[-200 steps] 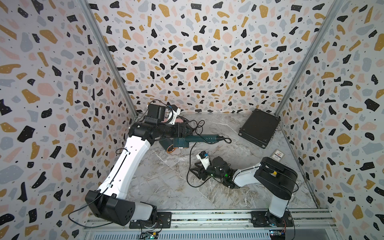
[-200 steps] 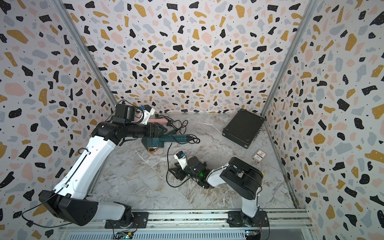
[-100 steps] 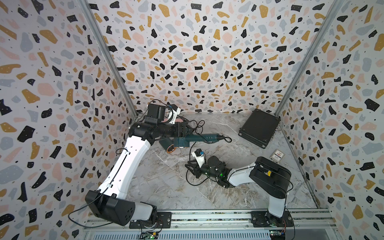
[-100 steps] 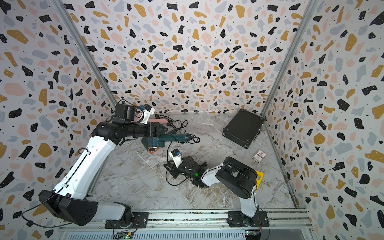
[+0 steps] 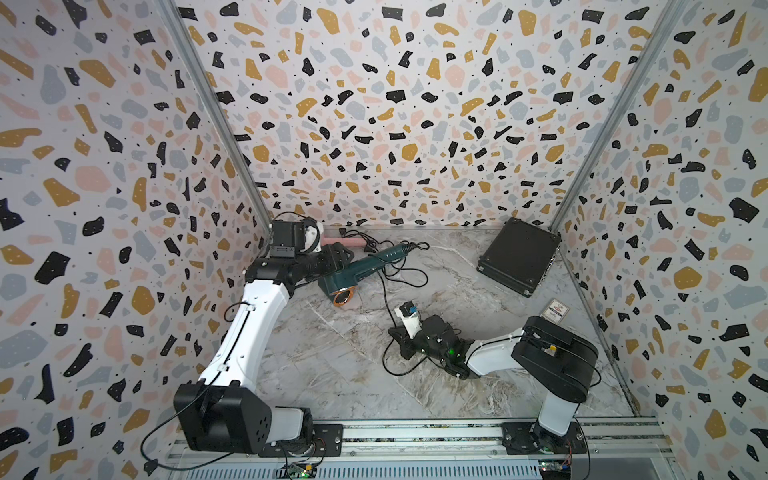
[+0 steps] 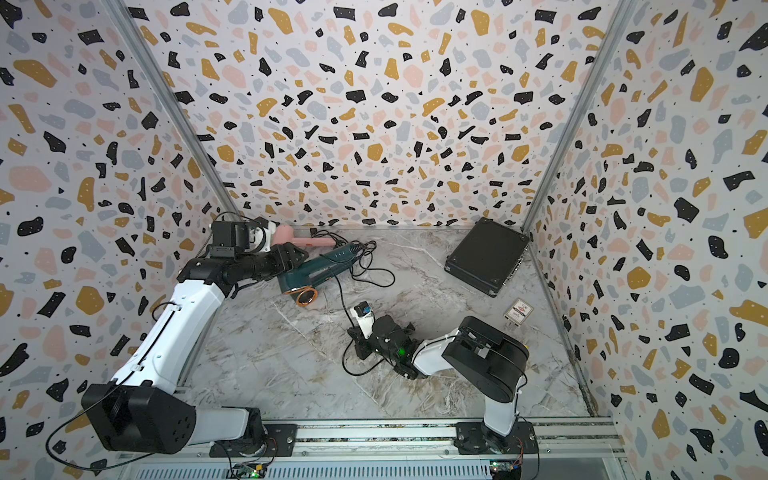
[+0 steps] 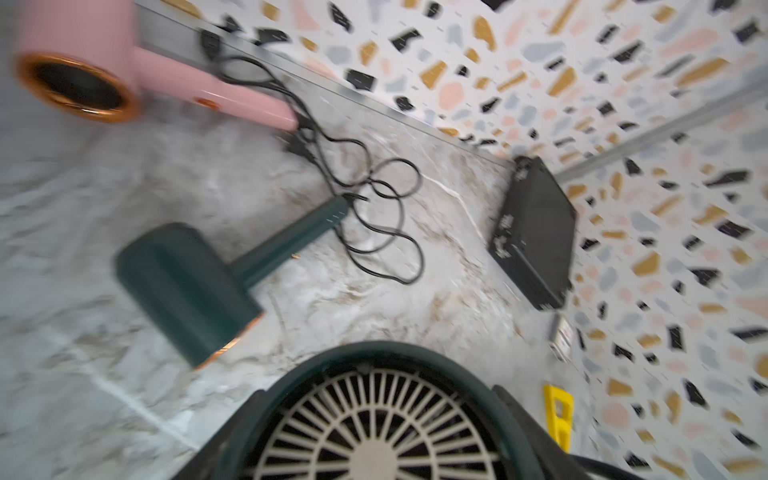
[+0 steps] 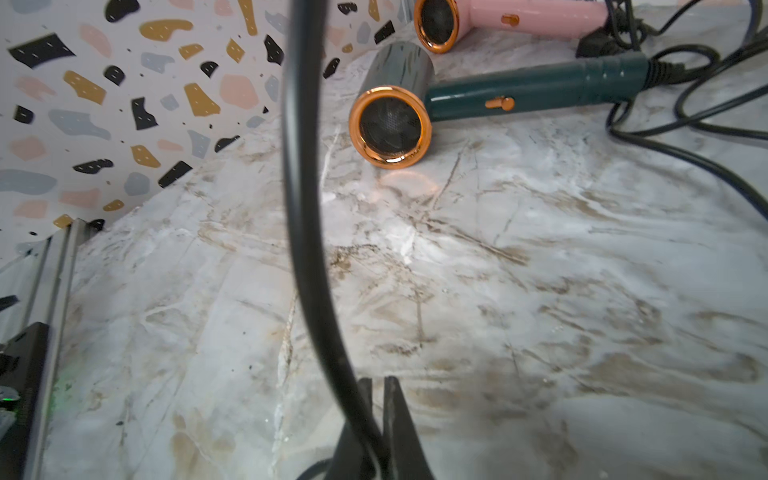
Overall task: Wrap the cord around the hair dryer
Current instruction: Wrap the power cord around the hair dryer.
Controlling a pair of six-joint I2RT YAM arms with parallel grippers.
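Observation:
My left gripper [image 5: 338, 259] [image 6: 293, 255] is shut on the round rear body of a dark green hair dryer [image 5: 386, 252] [image 6: 338, 254] and holds it above the floor at the back left. The dryer's white rear grille [image 7: 386, 424] fills the space between the jaws in the left wrist view. Its black cord [image 5: 384, 291] [image 6: 341, 291] [image 8: 303, 166] drops from the handle to mid-floor. There my right gripper [image 5: 397, 338] [image 6: 355, 336] [image 8: 376, 386] is shut on the cord, low over the marble. A slack loop of cord lies on the floor beside the gripper.
A second green dryer [image 5: 334, 286] [image 7: 187, 286] [image 8: 395, 120] lies on the floor under the held one. A pink dryer [image 6: 299, 239] [image 7: 124, 54] lies by the back wall, and loose cords tangle to their right. A black case [image 5: 519, 257] and a small box [image 5: 555, 309] sit at the right.
My right gripper's jaws have closed onto the cord, and the gripper has shifted slightly over the mid-floor. The left arm and the dryer it holds have shifted left, and the dryer has tilted.

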